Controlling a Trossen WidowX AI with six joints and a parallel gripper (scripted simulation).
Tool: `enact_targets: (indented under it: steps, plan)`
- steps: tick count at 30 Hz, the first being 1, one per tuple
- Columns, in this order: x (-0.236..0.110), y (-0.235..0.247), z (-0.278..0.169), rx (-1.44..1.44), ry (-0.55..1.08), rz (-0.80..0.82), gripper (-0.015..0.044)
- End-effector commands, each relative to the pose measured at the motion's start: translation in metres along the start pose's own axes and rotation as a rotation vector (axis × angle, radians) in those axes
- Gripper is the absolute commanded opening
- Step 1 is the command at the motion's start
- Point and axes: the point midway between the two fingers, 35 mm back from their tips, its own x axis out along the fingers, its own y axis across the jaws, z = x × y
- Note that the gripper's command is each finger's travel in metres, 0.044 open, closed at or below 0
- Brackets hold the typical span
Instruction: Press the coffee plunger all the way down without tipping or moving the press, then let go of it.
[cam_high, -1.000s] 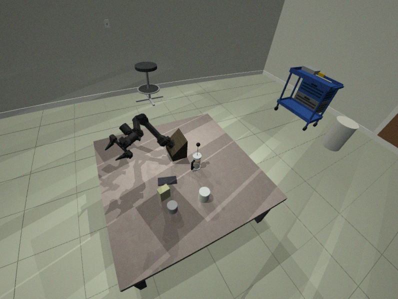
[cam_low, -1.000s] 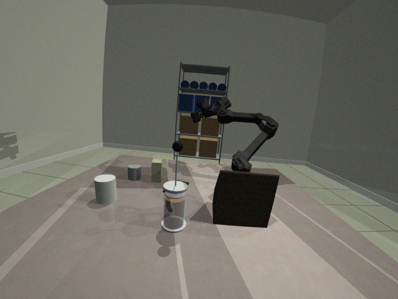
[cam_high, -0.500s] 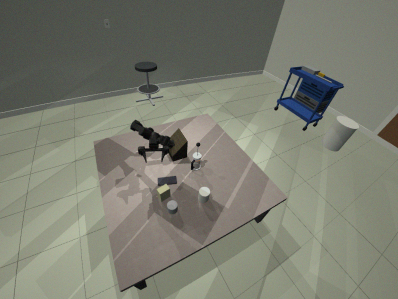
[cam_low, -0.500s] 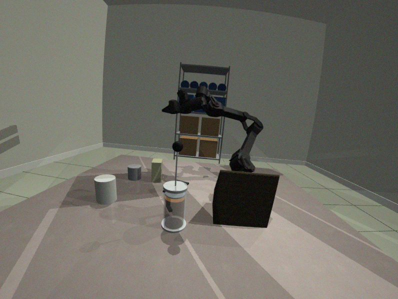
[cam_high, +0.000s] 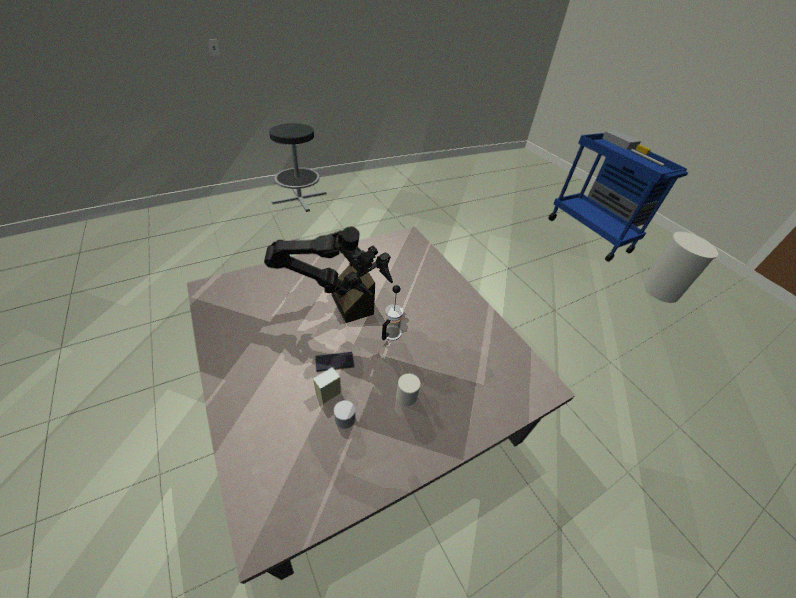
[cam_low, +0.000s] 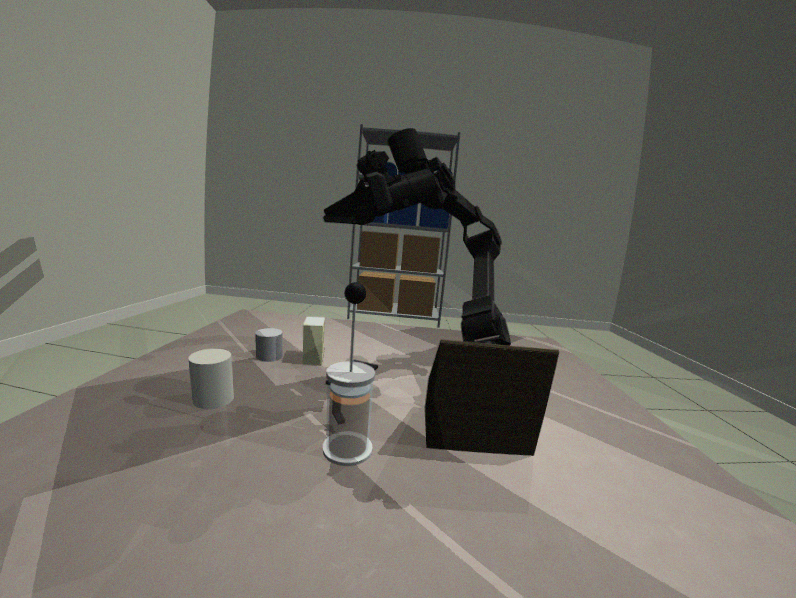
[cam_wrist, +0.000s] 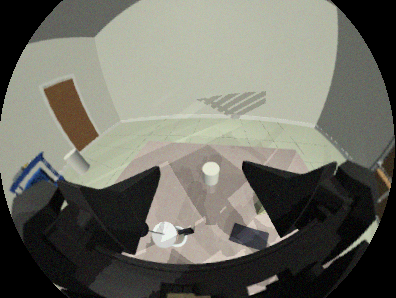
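Observation:
The glass coffee press (cam_high: 393, 323) (cam_low: 348, 418) (cam_wrist: 166, 233) stands upright on the table (cam_high: 450, 360) just in front of the arm's dark base block (cam_high: 358, 305) (cam_low: 489, 399). Its plunger rod is raised, with the black knob (cam_high: 397, 289) (cam_low: 355, 292) high above the lid. My gripper (cam_high: 380, 269) (cam_low: 330, 214) (cam_wrist: 202, 168) is open and empty. It hangs well above the knob, a little behind it, and touches nothing. In the wrist view the press lies low between the two fingers, nearer the left one.
A white cylinder (cam_high: 407, 388) (cam_low: 210, 377) (cam_wrist: 210, 172), a grey cylinder (cam_high: 344, 413) (cam_low: 268, 344) and a pale green box (cam_high: 326, 385) (cam_low: 313, 339) stand beyond the press. A dark flat slab (cam_high: 334, 361) (cam_wrist: 250, 236) lies near the box.

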Motion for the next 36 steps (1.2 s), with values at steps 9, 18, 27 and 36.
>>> enact_targets:
  steps: [9,18,27,36]
  plan:
    - [-0.052,0.112,-0.062,-0.155,0.136,0.137,0.044]
    - [-0.032,0.107,-0.114,-0.156,0.136,0.138,0.044]
    - [-0.024,0.108,-0.114,-0.156,0.136,0.139,0.044]
    - [-0.01,0.11,-0.116,-0.155,0.136,0.139,0.044]
